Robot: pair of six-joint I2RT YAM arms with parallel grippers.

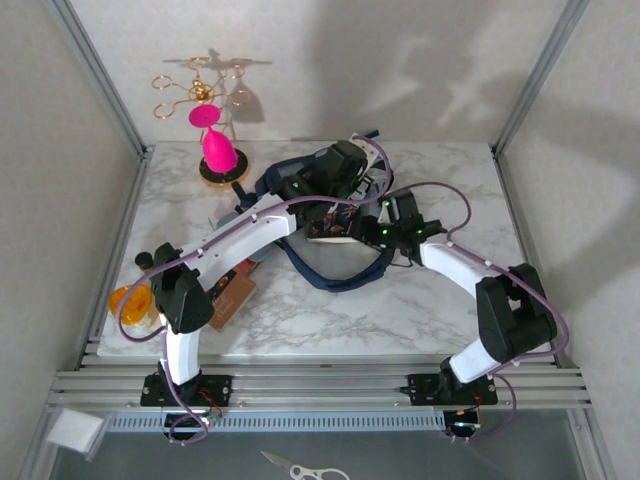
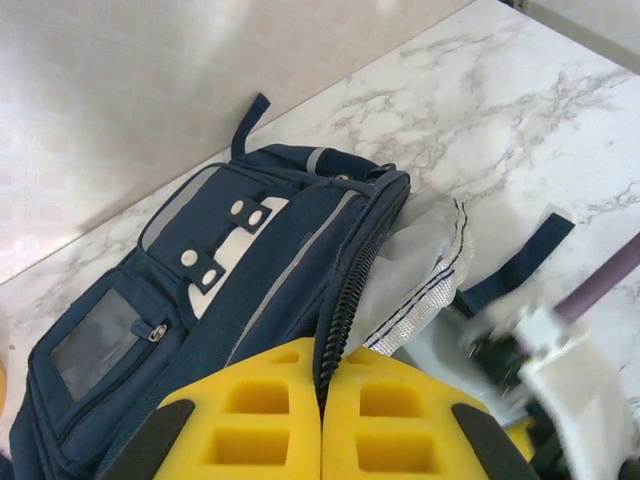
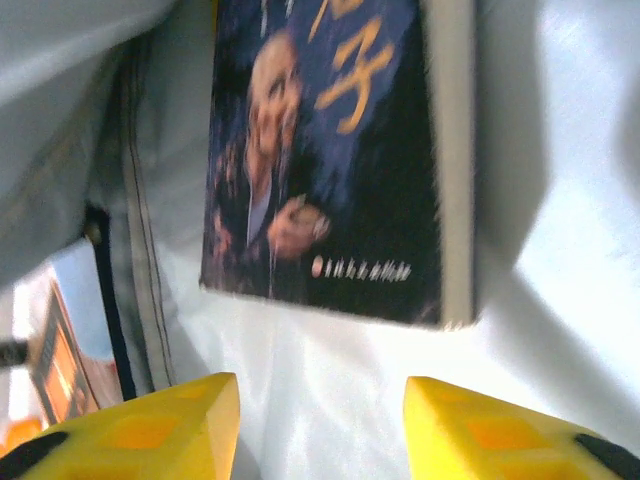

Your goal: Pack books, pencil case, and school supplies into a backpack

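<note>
Where the two arms meet: over the backpack (image 2: 250,290), which lies at the middle of the marble table (image 1: 430,300), its zip open and pale lining (image 3: 560,200) showing
Left gripper (image 2: 322,420): yellow fingers pressed together, clenched on the backpack's zip edge, which runs down into the seam between them
Right gripper (image 3: 320,430): released, fingers standing apart with nothing between them, pointed at the lining inside the backpack
Dark book (image 3: 330,160): flat on the pale lining inside the backpack, just beyond the right gripper's fingertips and apart from them; cover blurred, a figure and orange lettering
Brown book (image 1: 232,293): on the table under the left arm, outside the backpack
Orange piece (image 1: 130,303): at the table's left edge, well apart from the backpack
</note>
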